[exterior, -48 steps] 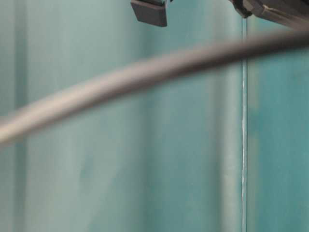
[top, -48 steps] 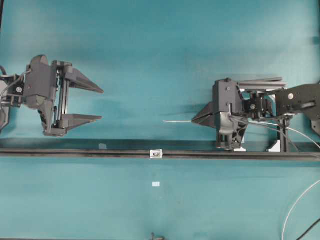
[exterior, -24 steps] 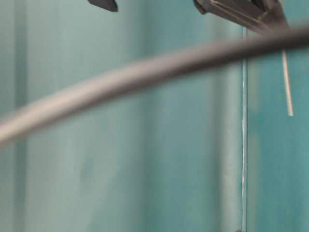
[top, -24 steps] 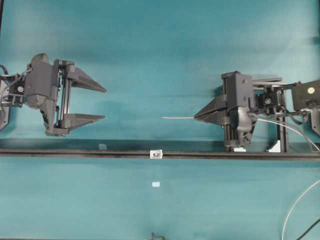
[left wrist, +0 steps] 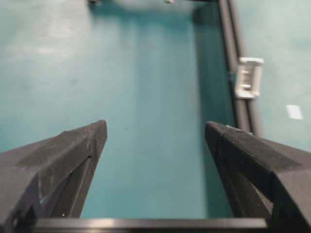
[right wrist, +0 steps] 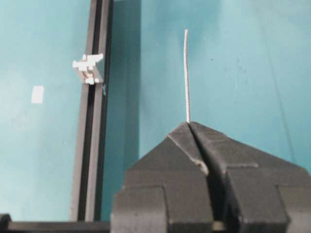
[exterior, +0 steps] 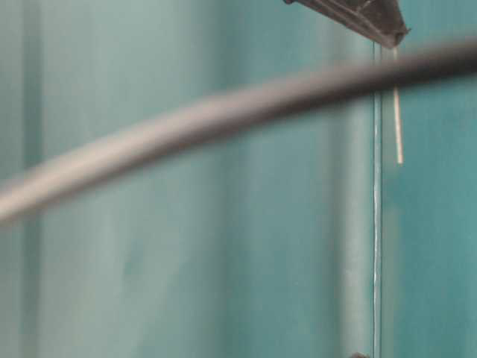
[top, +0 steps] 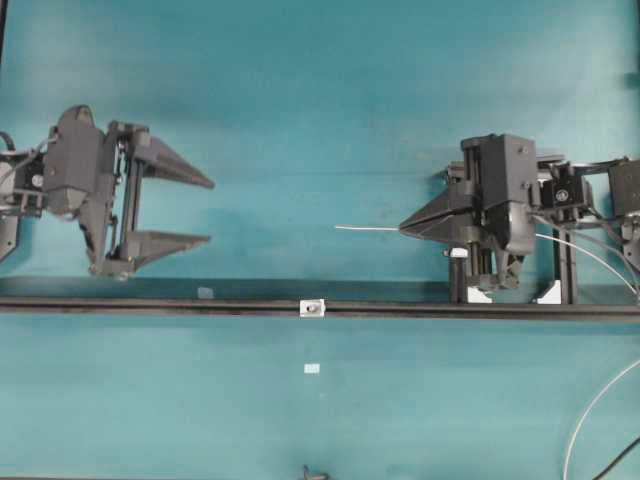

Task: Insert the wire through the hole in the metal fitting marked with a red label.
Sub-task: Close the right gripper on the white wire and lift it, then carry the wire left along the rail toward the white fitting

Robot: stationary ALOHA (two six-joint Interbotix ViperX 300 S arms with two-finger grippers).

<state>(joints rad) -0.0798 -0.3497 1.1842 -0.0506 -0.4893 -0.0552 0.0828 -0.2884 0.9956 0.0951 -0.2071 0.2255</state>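
One end of the wire stood clear of the right gripper, whose jaws were pressed together on it; the short free length ran straight and level toward the left of the overhead view, parallel to the rail. The rest trailed back past the arm and off to the right. The fitting sat on the rail — below and left of the wire tip in that view, near but apart. The hole could not be made out.

Step in hand, as judged: the approach, wire gripped, insertion not yet begun. The next move would call for bringing the tip down to the fitting and lining its axis with the hole — which way the hole faces was not clear.

The left gripper hung with its jaws wide apart, holding nothing, well off to the left.
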